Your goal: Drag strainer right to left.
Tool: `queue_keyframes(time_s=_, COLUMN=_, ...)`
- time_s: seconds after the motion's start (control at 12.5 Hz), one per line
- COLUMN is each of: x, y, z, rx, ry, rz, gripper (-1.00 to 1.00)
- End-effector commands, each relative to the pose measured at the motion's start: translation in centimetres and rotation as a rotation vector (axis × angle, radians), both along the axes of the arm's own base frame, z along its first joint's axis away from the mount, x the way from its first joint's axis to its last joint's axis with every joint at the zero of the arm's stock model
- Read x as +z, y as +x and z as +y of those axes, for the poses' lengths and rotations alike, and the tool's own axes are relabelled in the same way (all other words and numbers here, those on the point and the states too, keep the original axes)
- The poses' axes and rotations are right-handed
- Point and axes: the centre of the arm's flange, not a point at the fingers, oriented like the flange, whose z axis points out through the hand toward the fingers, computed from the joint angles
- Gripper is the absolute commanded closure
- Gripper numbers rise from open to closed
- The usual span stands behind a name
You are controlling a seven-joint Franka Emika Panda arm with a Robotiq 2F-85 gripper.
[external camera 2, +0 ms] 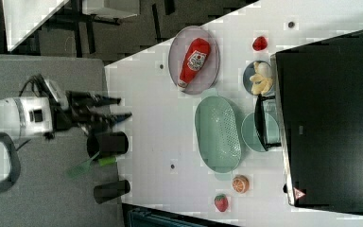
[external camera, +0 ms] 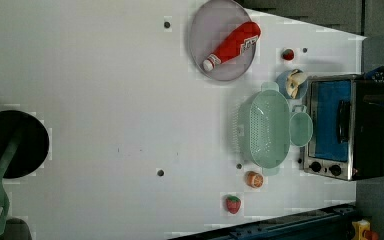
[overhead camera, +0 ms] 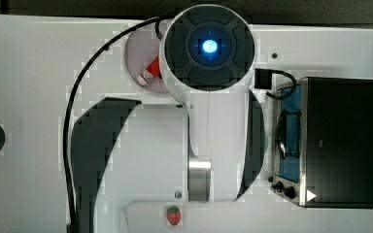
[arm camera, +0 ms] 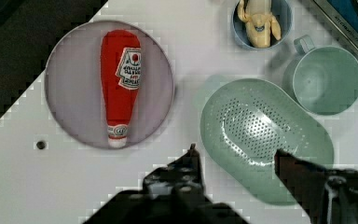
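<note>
The strainer (external camera: 267,130) is a pale mint-green oval colander with a holed base, standing on the white table beside the toaster oven. It also appears in the right view (external camera 2: 217,135) and the wrist view (arm camera: 261,135). My gripper (external camera 2: 120,108) hangs well away from the table surface, apart from the strainer. In the wrist view the gripper (arm camera: 237,155) is open, with its two dark fingertips (arm camera: 192,156) spread over the strainer's near rim and nothing between them.
A mint-green cup (external camera: 301,129) sits between the strainer and the toaster oven (external camera: 345,127). A grey plate (external camera: 215,22) carries a red ketchup bottle (external camera: 232,45). Near the strainer are a blue bowl (external camera: 281,80), an orange piece (external camera: 254,179) and a strawberry (external camera: 233,204). A black utensil holder is far away.
</note>
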Motion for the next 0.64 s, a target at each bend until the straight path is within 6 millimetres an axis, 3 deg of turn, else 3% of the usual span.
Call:
queue_keyframes(time_s=0.08, x=7.9, y=-16.7, z=-3.0, rx=-0.131, ry=0.012, rz=0.007, gripper=-0.59)
queue_keyframes(time_s=0.24, x=7.8, y=-16.7, z=-3.0, rx=-0.131, ry=0.011, rz=0.010, gripper=-0.99)
queue_keyframes(time_s=0.48, x=6.0, y=-15.7, z=-2.6, rx=-0.123, ry=0.008, rz=0.031, gripper=-1.00)
queue_keyframes(time_s=0.64, x=2.9, y=-14.2, z=-2.0, rx=-0.117, ry=0.001, rz=0.051, gripper=-1.00)
